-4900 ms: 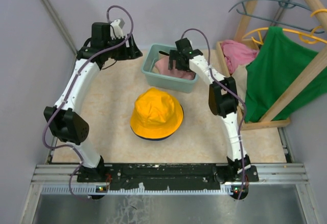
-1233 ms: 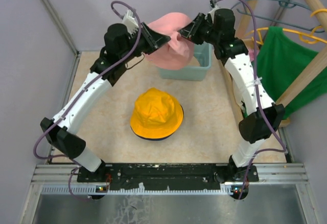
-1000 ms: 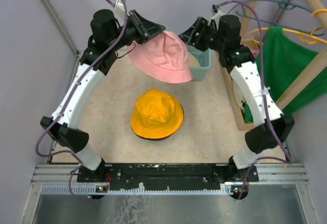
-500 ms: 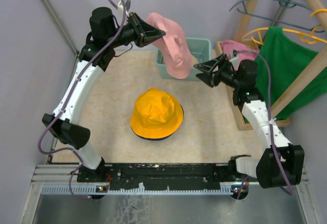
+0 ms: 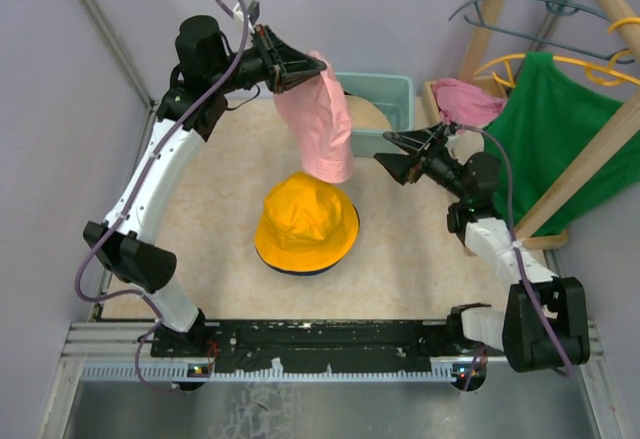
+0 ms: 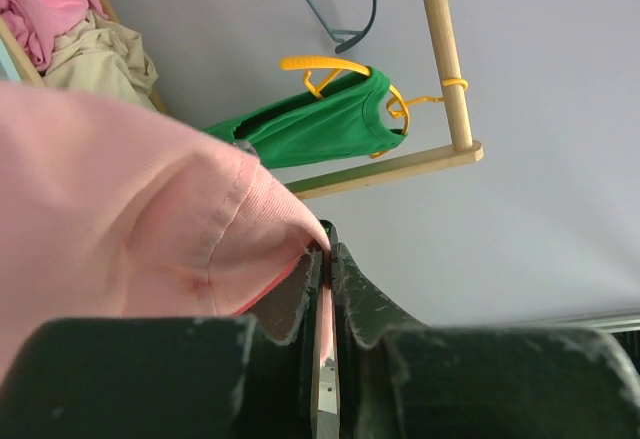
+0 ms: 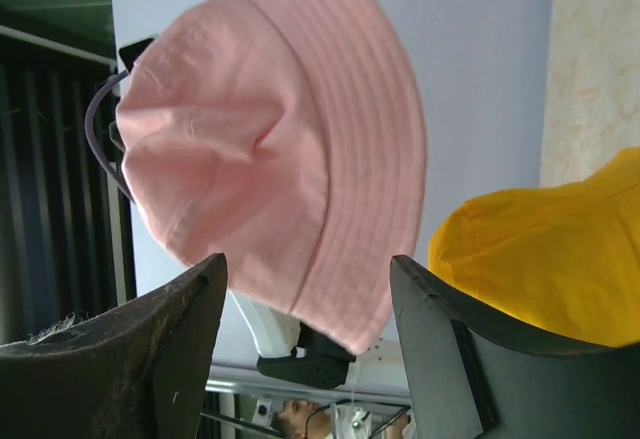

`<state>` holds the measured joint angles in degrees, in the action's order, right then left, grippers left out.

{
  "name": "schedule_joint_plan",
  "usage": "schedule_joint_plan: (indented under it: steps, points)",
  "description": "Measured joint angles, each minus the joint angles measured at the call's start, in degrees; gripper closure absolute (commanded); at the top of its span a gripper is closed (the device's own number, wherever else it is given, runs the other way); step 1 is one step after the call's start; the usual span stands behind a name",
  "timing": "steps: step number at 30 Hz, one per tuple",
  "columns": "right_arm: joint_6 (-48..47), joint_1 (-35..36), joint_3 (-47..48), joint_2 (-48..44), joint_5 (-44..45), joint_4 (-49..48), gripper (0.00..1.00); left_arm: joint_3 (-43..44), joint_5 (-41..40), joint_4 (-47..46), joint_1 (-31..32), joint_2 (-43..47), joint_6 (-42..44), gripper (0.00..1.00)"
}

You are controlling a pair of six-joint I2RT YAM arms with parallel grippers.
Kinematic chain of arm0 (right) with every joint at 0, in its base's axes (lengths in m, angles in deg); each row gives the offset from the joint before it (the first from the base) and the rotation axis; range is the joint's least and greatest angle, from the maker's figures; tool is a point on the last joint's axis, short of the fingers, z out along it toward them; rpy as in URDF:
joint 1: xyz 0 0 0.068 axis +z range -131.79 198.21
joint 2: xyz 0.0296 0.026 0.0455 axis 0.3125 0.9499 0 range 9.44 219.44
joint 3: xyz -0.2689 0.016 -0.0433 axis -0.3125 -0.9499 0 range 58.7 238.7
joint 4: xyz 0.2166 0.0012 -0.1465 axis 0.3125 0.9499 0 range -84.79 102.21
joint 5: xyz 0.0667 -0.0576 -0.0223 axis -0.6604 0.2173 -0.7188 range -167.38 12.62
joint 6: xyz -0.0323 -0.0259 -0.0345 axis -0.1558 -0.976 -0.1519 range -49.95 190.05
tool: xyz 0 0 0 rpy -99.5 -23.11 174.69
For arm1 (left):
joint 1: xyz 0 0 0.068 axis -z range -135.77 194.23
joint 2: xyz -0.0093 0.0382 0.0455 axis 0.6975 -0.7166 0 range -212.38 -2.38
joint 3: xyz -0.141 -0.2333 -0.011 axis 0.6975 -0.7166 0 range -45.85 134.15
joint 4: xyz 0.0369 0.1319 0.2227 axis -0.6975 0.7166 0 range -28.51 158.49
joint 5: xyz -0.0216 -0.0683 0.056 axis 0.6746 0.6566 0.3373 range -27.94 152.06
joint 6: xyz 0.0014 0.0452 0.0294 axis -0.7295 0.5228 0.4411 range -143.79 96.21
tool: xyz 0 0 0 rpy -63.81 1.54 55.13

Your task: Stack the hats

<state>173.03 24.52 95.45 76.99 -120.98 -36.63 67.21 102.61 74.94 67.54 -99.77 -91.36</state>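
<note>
The left gripper [image 5: 300, 67] is clamped on the brim of the pink hat [image 5: 322, 124], which hangs limp just above the yellow-orange hat [image 5: 307, 221] lying on the table [image 5: 210, 209]. Further right, the right gripper [image 5: 385, 149] is spread wide and holds nothing, just beside the hanging hat.

From my left gripper [image 5: 306, 66] the hanging hat [image 5: 322, 124] drops, above and slightly behind the resting hat [image 5: 306, 221] on the table [image 5: 215, 209]. My right gripper [image 5: 381, 148] sits just right of it, apart, with the bin [image 5: 388, 92] behind.
</note>
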Motion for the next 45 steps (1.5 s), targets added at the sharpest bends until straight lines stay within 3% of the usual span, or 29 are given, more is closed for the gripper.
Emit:
schedule_joint_plan:
  steps: [15,28,41,43,45]
  points:
    - [1.2,5.9,0.4,8.3,2.7,-5.6,0.32,-1.9,1.1,-3.3,0.0,0.4,-2.6,0.89]
    - [2.2,9.8,10.2,18.6,4.5,-11.6,0.3,-4.4,2.3,-5.0,0.0,1.2,-3.7,0.89]
    - [-5.3,9.1,10.3,17.3,4.5,-4.3,0.29,-4.4,2.8,-6.1,-1.0,1.2,-4.9,0.9]
    - [-5.3,9.2,10.3,17.3,4.5,-4.4,0.3,-4.4,2.8,-6.2,-1.0,1.2,-4.9,0.9]
    - [-4.9,9.4,10.3,17.6,4.5,-5.4,0.41,-4.4,2.9,-6.2,-1.0,1.2,-5.0,0.9]
